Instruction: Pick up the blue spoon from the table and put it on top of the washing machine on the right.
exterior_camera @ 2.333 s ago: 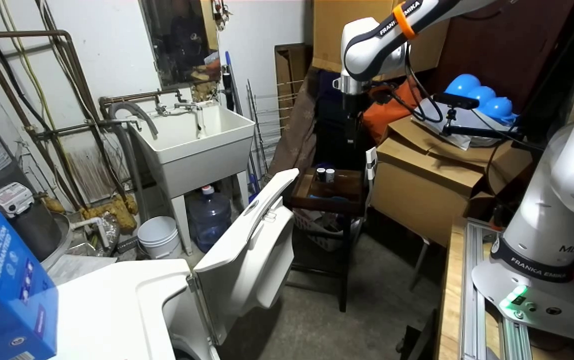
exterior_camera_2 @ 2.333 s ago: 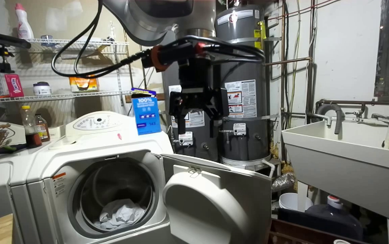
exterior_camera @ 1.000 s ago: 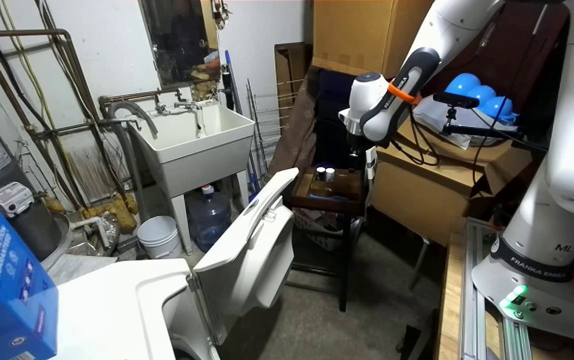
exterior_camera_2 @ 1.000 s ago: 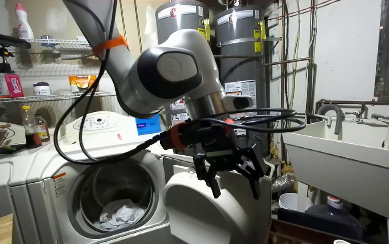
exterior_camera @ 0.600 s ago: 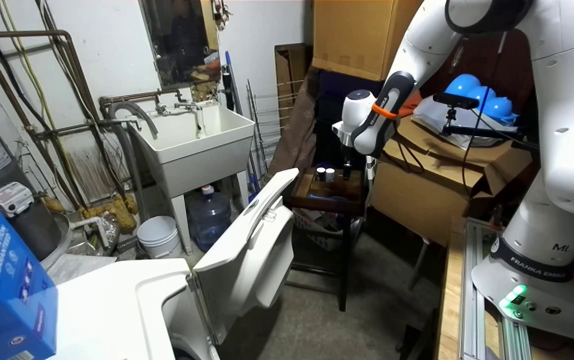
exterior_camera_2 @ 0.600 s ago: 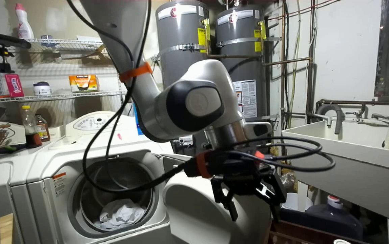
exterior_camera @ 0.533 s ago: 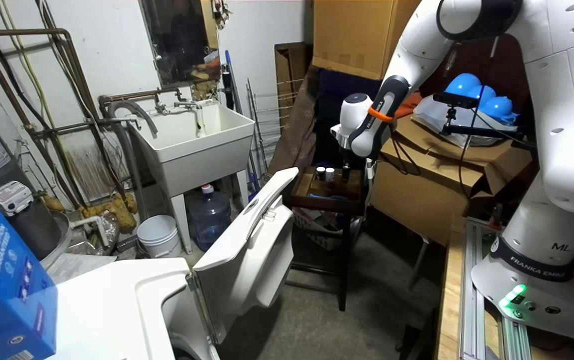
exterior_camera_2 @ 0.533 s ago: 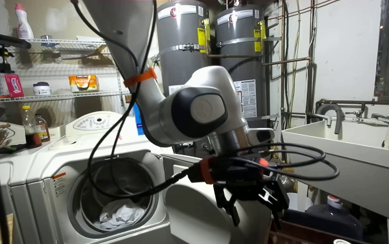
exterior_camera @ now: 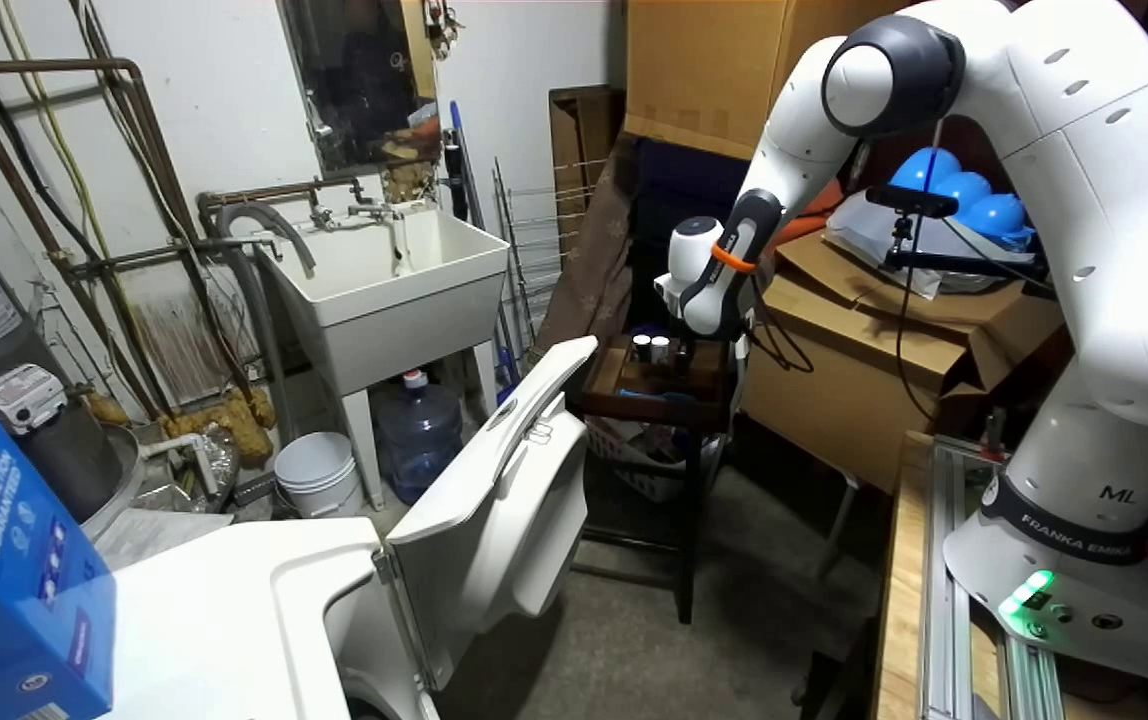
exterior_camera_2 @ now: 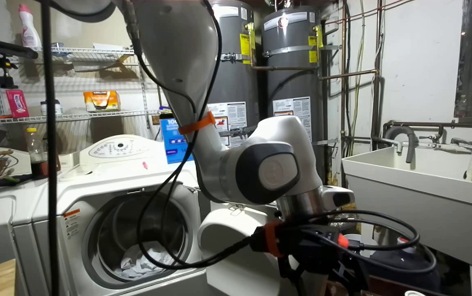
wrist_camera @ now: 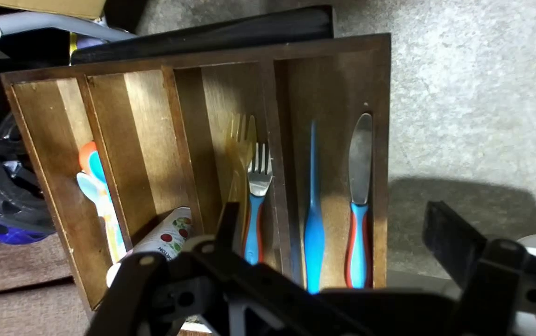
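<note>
Table [exterior_camera: 634, 406], grey floor [exterior_camera: 624, 665] beneath, white sink [exterior_camera: 419, 340]

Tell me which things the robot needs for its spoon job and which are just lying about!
For the job:
blue spoon (the long one, it seems)
gripper
brown table
right-hand washing machine

Just lying about:
metal fork
knife
bucket
water jug
blue box

The spoon [wrist_camera: 313, 233] is bright blue; the counter [exterior_camera: 669, 412], dark brown; the fingers [wrist_camera: 450, 241], black; knife [wrist_camera: 360, 158] and fork [wrist_camera: 259, 181] silver with red-and-blue handles [wrist_camera: 357, 247]; the canister [wrist_camera: 170, 235] white, patterned in red and green; the washing machine [exterior_camera: 196, 610], white.
</note>
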You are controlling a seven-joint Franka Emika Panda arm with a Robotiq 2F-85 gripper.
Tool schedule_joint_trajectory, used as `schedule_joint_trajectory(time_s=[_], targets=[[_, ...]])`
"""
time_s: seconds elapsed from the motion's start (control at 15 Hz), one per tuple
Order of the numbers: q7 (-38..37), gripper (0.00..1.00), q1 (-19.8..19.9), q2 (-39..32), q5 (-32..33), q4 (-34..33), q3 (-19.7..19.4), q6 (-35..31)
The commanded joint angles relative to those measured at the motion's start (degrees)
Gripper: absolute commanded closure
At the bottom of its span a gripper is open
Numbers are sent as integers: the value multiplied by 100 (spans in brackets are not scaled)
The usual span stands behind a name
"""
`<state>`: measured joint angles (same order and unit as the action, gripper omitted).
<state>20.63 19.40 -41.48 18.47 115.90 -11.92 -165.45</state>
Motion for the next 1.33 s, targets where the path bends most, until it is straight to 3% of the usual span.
schedule_joint_trajectory(time_s=[0.0, 0.4, 0.87, 1.0, 1.27], targets=[[31, 0, -10, 5, -37, -13, -5, 24], [-18, 0, -57, -87, -26, -110, -69, 67], [89, 4, 254, -545, -175, -582, 45, 227], [153, 29, 401, -709, -258, -825, 136, 411], [127, 60, 404, -960, -279, -1165, 169, 674]])
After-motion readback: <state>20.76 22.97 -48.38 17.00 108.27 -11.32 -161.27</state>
